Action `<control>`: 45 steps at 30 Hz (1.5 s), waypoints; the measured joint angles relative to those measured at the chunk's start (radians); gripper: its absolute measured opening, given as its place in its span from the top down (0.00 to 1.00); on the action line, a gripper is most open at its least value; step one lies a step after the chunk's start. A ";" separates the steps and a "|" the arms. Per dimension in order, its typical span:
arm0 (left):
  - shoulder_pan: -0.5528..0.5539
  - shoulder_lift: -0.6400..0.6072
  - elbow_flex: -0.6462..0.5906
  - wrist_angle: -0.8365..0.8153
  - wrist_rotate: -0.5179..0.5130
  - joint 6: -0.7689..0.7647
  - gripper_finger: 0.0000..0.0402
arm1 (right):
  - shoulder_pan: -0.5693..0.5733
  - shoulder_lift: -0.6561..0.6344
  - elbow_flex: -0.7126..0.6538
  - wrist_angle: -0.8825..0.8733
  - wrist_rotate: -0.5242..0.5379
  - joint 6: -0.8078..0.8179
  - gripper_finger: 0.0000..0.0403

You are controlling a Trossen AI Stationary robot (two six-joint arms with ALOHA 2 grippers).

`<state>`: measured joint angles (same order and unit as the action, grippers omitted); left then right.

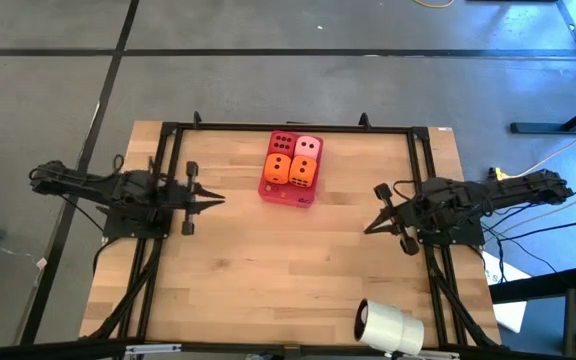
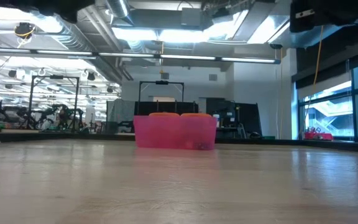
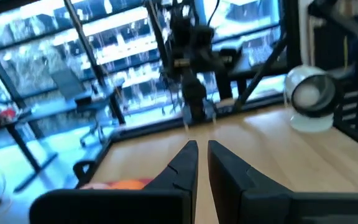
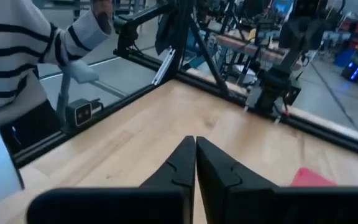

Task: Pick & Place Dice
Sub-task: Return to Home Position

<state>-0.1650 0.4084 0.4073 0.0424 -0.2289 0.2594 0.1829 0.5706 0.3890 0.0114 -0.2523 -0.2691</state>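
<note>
We see all four dice sitting together in the red tray [image 1: 286, 195], toward the far edge of the bench [image 1: 268, 280], about midway between the arms. The red die [image 1: 282, 143] and pale pink die [image 1: 309, 148] make the back row. The first orange die [image 1: 279, 168] and second orange die [image 1: 305, 172] sit just in front, all four packed tight and touching. From bench level, the orange tops poke just above the tray wall.

The left tool [image 1: 220, 198] hangs over its own side of the bench, well apart from the tray, fingers drawn together with only a thin slit between them and holding nothing. The right tool [image 1: 368, 228] sits opposite on its own side, fingertips meeting in a point, also empty.

A white roll [image 1: 388, 325] rests at the near edge by the right arm. In the right wrist view we catch a person's striped sleeve [image 4: 17, 50] beside the bench.
</note>
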 joint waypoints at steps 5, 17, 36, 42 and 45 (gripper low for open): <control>0.000 -0.110 -0.059 -0.019 0.053 0.016 0.92 | 0.000 0.000 -0.003 0.007 0.000 0.099 0.96; 0.000 -0.348 -0.231 0.015 0.113 -0.004 0.92 | 0.000 0.001 -0.003 0.004 0.000 0.200 0.96; 0.000 -0.399 -0.340 0.024 0.091 -0.106 0.92 | 0.000 0.054 -0.003 0.032 0.032 0.197 0.96; 0.000 -0.399 -0.340 0.007 0.090 -0.106 0.92 | 0.000 0.114 -0.002 0.107 0.041 0.187 0.94; 0.000 -0.399 -0.340 0.009 0.089 -0.107 0.92 | 0.000 0.143 -0.002 0.116 0.110 0.185 0.90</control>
<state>-0.1650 0.0093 0.0669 0.0516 -0.1394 0.1524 0.1833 0.7137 0.3870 0.1272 -0.1420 -0.0840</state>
